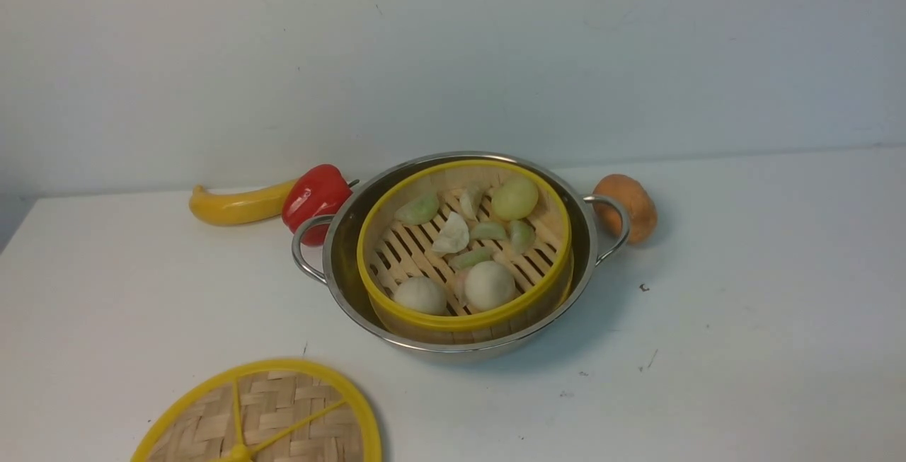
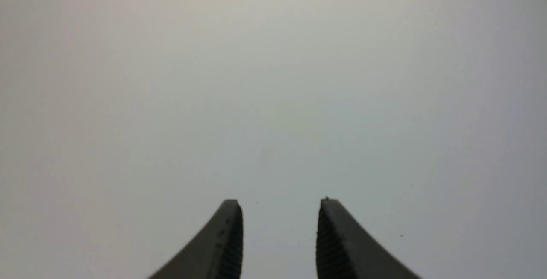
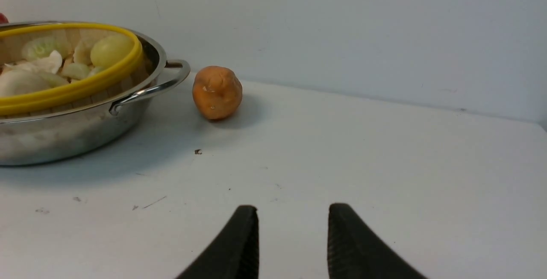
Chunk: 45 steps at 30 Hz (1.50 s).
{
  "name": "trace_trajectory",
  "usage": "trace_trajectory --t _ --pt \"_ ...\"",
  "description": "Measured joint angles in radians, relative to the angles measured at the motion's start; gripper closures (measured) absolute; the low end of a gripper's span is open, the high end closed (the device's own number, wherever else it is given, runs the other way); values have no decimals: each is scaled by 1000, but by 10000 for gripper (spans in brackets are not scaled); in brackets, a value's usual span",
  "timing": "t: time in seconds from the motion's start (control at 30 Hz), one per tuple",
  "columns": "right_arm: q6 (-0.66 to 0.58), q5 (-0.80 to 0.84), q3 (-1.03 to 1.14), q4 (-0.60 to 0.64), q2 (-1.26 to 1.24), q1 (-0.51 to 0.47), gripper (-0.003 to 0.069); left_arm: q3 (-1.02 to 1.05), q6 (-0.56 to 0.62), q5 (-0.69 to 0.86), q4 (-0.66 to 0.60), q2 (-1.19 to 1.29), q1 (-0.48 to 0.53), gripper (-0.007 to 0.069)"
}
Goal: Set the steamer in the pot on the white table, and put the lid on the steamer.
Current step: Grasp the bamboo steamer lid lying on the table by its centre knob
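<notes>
**Steamer seated in pot; lid lies apart**

Front view: the steamer [image 1: 463,322] sits inside the pot [image 1: 342,250], mid white table [image 1: 743,306], with a pale wall behind. The lid [image 1: 283,405] lies flat near the front left edge, well apart.

Left wrist view: left gripper [image 2: 278,202] has its jaws parted and empty, facing a blank pale surface, table or wall, unclear.

Right wrist view: right gripper [image 3: 293,207] has its jaws parted and empty, low over the table. Pot and steamer are well apart from it, with a brown potato [image 3: 217,92] beside the pot's handle.

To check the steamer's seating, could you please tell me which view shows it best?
The front view: the steamer shows whole, inside the pot. The right wrist view catches only part; the left wrist view, none.
</notes>
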Motion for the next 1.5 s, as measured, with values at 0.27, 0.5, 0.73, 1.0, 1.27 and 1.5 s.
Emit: trace_trajectory --t 0.27,0.5,0.73,1.0,1.27,1.5 --pt "0 0 0 0 0 0 410 0 -356 291 278 0 0 384" --pt "0 0 1 0 0 0 410 -4 -558 360 489 47 0 384" --pt "0 0 1 0 0 0 410 -118 -811 300 958 355 0 384" --pt "1 0 1 0 0 0 410 -312 -1181 155 1517 806 0 384" --pt "1 0 1 0 0 0 410 -443 -1265 93 1624 1030 9 388" --pt "1 0 1 0 0 0 410 -453 -1263 308 1630 1046 155 417"
